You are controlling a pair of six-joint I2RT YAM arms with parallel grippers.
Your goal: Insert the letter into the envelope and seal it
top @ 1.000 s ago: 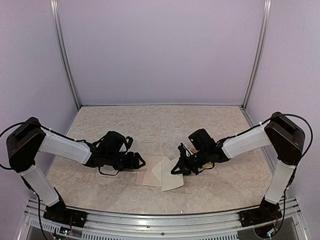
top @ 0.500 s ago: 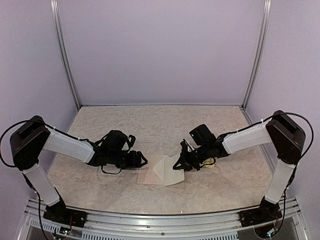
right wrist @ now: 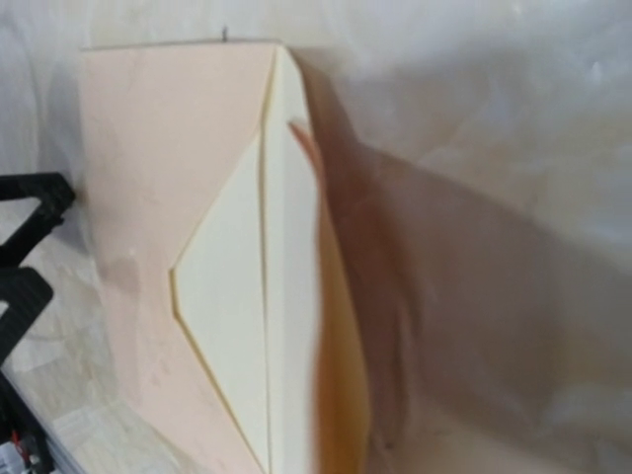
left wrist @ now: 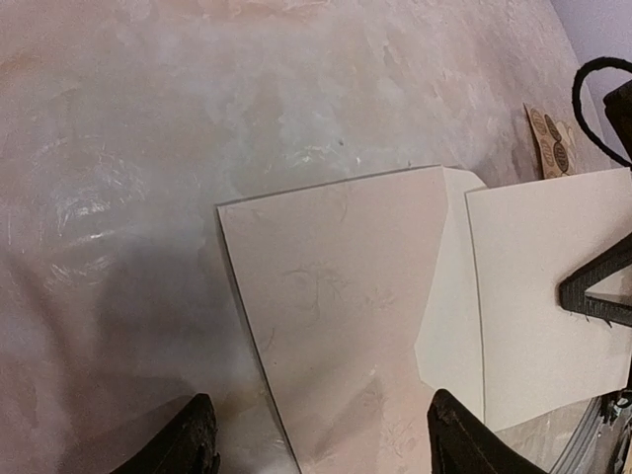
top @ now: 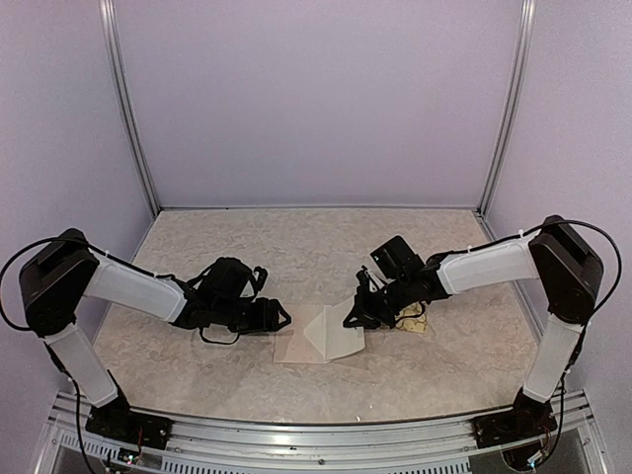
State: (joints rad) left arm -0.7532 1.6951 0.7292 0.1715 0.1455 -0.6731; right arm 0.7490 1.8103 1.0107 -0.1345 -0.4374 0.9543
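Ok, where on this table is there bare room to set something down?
The far half of the table, beyond the left gripper and right gripper up to the back wall, is bare. So is the near strip between the envelope and the front rail. Crowded: the middle, where both grippers, envelope, letter and sticker sheet sit close together.

Mottled table [top: 296,247], pink envelope [top: 291,351], tan sticker sheet [top: 417,321]
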